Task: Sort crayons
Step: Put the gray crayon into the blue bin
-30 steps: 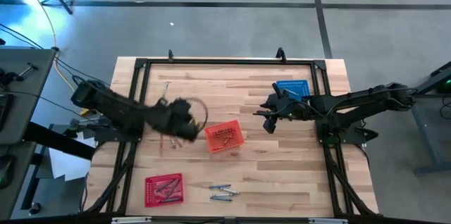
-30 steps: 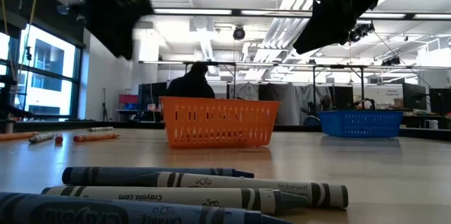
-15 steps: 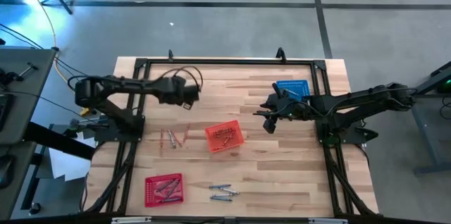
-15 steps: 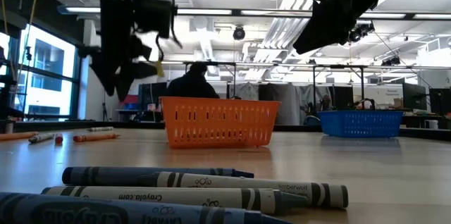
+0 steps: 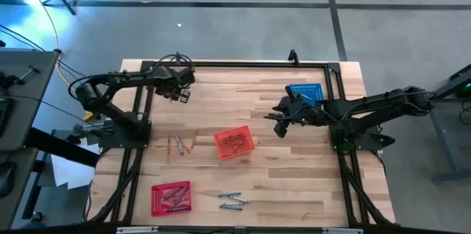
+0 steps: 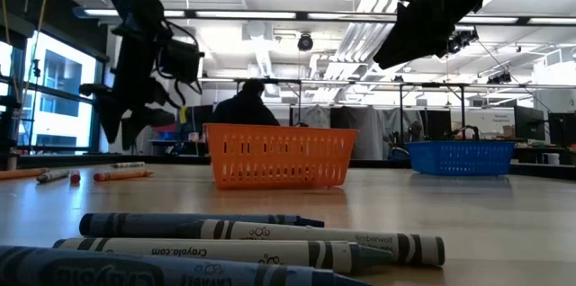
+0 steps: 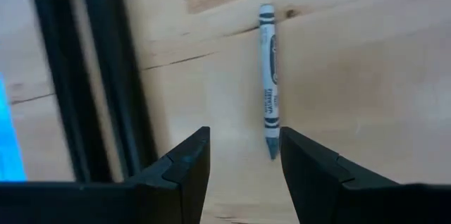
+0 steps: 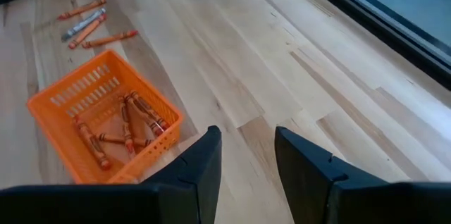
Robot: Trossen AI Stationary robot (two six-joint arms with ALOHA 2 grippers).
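A grey crayon (image 7: 268, 76) lies flat on the wood at the table's far left, beside the black frame rail (image 7: 106, 76). My left gripper (image 7: 243, 146) hangs open just above it and slants down, the crayon's tip close to one finger without touching. In the high view, my left gripper (image 5: 180, 91) is at the far left. My right gripper (image 5: 279, 121) hovers open near the blue basket (image 5: 305, 93), holding nothing. Loose crayons (image 5: 180, 144) lie left of the orange basket (image 5: 234, 143), which holds orange crayons (image 8: 127, 129).
A red basket (image 5: 171, 197) with crayons stands at the near left. Grey-blue crayons (image 5: 234, 201) lie near the front edge, close before the low camera (image 6: 243, 236). A black frame (image 5: 235, 64) rims the table. A person (image 6: 243, 106) sits in the room beyond.
My left gripper has swung from beside the orange basket toward the table's far left corner, sinking and turning on the way; it has stayed open. The loose crayons it was covering now show on the table. My right arm has kept still.
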